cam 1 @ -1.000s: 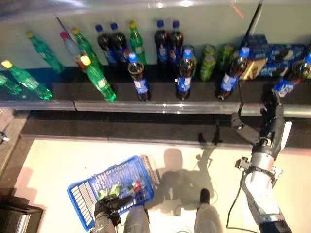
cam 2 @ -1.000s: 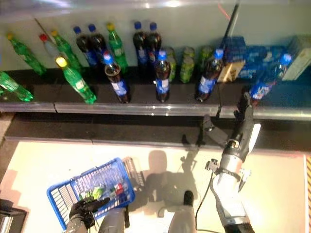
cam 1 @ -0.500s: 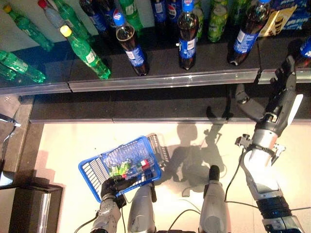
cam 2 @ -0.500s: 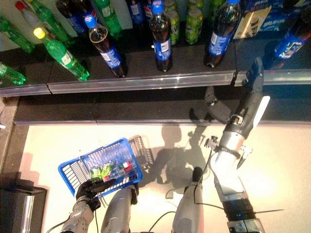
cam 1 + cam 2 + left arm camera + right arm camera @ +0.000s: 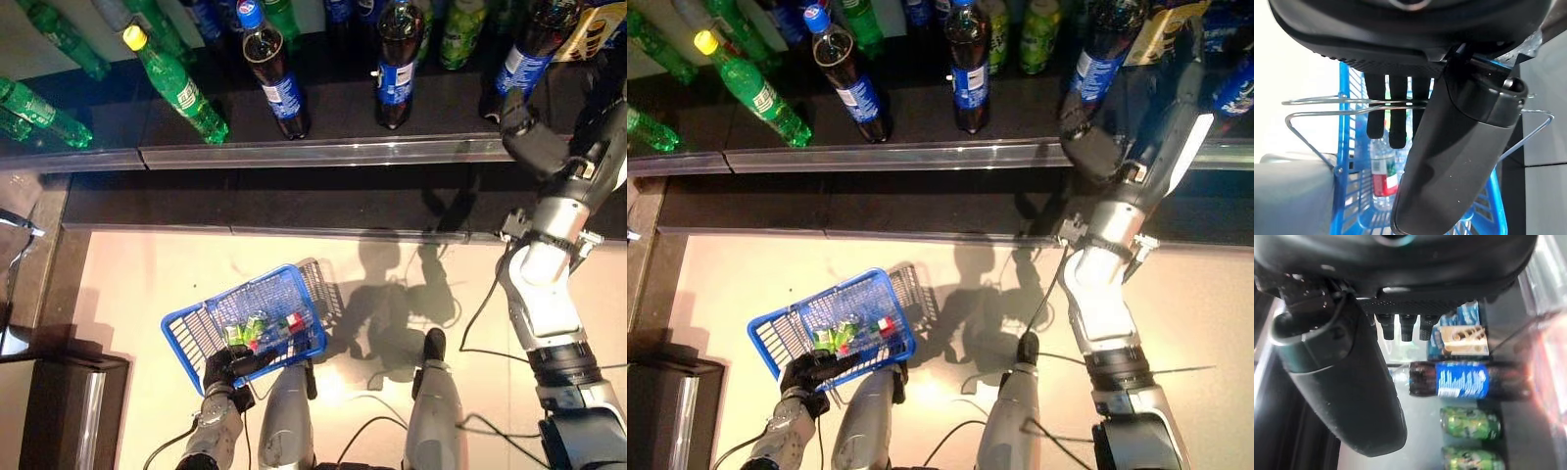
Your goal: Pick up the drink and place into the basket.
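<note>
Plainly, the right hand is reaching with straight, empty fingers toward the dark blue-labelled cola bottle on the black shelf, risking toppling neighbouring bottles, while the left hand is gripping the blue wire basket by its handle.

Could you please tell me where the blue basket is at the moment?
The blue basket hangs low on the left of the eye views, above the pale floor, its wire handles hooked by the left hand, with small bottles inside.

A dark shelf carries upright cola bottles, leaning green bottles and green cans.
</note>
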`<state>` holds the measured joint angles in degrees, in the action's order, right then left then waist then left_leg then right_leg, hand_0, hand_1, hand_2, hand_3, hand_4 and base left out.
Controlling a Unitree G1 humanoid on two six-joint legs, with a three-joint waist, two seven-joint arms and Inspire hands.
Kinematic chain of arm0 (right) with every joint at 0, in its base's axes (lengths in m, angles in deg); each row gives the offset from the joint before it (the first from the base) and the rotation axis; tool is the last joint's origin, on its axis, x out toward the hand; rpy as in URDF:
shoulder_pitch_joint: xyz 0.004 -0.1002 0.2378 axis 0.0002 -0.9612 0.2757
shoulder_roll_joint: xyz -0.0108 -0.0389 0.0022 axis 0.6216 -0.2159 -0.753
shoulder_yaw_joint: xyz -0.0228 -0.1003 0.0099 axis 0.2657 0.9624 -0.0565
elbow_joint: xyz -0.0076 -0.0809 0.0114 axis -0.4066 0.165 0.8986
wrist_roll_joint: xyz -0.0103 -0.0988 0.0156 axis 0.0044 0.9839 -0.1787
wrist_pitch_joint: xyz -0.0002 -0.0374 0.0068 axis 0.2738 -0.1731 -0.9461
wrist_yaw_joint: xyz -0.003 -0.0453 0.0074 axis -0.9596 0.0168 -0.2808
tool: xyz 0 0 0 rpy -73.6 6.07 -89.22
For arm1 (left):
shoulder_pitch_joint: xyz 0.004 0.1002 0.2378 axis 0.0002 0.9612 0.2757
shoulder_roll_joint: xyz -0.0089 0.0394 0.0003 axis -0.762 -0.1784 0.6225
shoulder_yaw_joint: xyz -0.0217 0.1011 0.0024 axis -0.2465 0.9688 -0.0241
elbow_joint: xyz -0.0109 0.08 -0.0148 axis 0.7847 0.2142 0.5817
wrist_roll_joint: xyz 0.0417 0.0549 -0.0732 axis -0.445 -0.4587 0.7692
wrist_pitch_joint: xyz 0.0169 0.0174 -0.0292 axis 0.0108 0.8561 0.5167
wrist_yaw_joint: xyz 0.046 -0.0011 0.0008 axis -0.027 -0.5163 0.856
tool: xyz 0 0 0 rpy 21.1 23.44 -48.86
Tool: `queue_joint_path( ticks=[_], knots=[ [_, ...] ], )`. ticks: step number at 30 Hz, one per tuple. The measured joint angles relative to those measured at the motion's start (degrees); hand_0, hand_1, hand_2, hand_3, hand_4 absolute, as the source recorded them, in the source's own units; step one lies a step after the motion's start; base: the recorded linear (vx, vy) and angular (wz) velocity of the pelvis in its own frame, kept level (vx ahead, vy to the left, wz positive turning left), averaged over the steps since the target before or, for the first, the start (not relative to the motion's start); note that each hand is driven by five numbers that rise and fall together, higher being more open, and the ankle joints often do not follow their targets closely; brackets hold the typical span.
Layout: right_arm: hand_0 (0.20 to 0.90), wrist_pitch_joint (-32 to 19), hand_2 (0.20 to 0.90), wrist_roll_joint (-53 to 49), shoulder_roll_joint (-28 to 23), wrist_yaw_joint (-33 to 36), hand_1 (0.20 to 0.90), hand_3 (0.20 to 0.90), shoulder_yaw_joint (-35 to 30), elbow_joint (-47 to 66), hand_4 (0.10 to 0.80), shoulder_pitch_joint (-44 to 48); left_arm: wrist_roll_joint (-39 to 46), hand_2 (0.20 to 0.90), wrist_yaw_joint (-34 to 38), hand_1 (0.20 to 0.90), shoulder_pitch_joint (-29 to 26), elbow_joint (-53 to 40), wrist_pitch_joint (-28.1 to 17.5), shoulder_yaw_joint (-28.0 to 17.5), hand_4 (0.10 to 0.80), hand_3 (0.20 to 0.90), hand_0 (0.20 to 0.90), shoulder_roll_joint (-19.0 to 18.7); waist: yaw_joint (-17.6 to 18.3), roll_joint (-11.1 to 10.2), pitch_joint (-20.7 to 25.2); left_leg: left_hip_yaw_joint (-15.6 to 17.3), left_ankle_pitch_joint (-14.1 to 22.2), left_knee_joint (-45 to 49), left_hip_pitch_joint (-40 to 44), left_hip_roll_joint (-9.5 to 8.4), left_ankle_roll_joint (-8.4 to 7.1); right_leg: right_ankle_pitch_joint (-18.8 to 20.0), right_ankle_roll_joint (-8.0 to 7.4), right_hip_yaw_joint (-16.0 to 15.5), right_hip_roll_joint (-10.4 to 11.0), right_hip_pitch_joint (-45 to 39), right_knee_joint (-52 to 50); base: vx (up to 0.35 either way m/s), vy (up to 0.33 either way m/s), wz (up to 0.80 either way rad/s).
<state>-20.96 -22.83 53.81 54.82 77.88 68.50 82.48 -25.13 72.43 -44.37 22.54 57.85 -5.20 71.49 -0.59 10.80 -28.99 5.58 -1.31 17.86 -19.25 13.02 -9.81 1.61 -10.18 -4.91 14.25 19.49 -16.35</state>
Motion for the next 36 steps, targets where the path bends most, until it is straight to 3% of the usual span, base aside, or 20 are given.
queue_joint_path(
  ticks=[8, 23, 36],
  knots=[
    [0.9, 4.37, 0.9, -4.5, -0.55, 0.61, 0.9, 0.9, 0.6, -5.37, 0.8, 6.3, 0.01, 0.3, -0.9, 0.3, -1.34, -0.27, 0.88, 0.42, 0.1, 0.2, 0.3, -1.18, -1.92, -0.02, -0.01, -0.96, 0.11, 0.17, -1.71, -0.35, 0.09, 0.05, 0.04, -1.01, 0.27, 0.49, 0.59, -0.005, -0.021, 0.05],
    [0.9, 6.3, 0.9, -10.72, -1.44, 8.51, 0.9, 0.9, 2.01, -13.36, 0.8, 13.1, 0.78, 0.3, -0.59, 0.3, -3.52, -1.74, 0.68, 2.29, 0.1, 0.2, 0.3, -3.35, -4.19, -0.34, -0.22, -1.51, 0.07, -0.12, -6.02, -0.67, 0.05, 0.47, 0.07, -1.21, 0.25, 4.22, 1.64, -0.017, -0.019, 0.0],
    [0.9, 9.62, 0.9, -12.94, -5.35, 6.15, 0.9, 0.9, 5.58, -21.92, 0.8, 22.09, 1.94, 0.3, -0.63, 0.3, -3.62, -3.47, 1.32, 4.11, 0.1, 0.2, 0.3, -4.82, -4.28, -0.51, -0.33, -1.5, 0.09, -0.73, -6.29, -0.85, 0.09, 1.16, -0.07, -1.19, 0.25, 4.35, 2.75, -0.003, 0.0, 0.0]
  ],
)
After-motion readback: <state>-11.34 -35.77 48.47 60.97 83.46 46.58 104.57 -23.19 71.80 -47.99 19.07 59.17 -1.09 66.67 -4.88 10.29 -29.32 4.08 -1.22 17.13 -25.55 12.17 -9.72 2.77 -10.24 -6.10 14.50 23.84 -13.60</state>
